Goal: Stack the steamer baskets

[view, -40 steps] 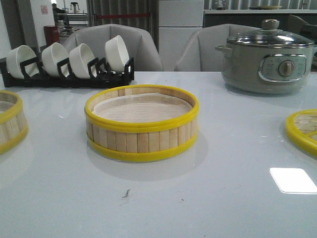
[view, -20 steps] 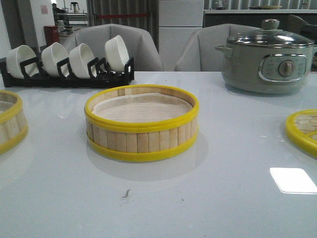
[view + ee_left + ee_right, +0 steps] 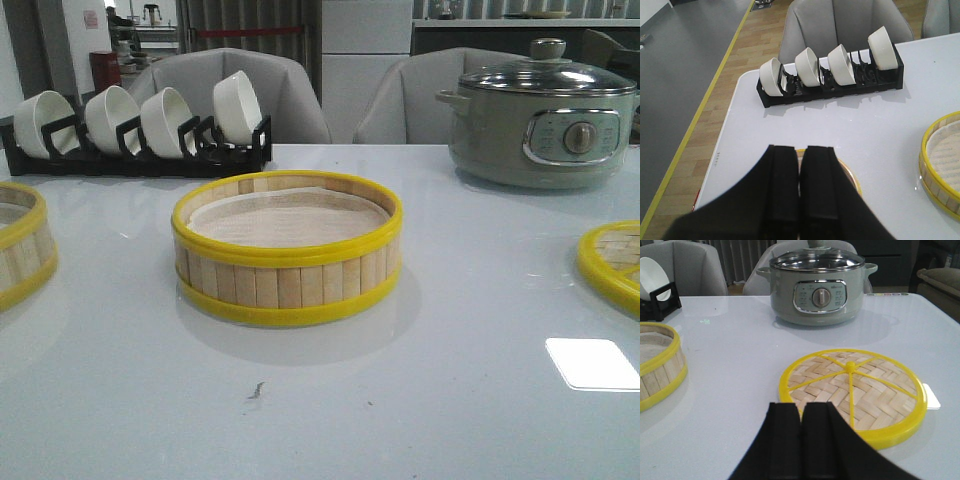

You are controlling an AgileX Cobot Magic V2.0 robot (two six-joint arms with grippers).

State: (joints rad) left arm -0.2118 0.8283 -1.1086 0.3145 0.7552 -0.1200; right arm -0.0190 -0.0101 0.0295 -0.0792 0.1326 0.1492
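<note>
Two steamer baskets on the white tabletop in the front view: one basket dead centre, a second basket cut off at the left edge. One woven lid pokes in at the right edge, one grey pot sits upper right, and four white bowls stand in one black rack upper left. Left hand and right hand are both pinched closed, holding nothing.
</note>
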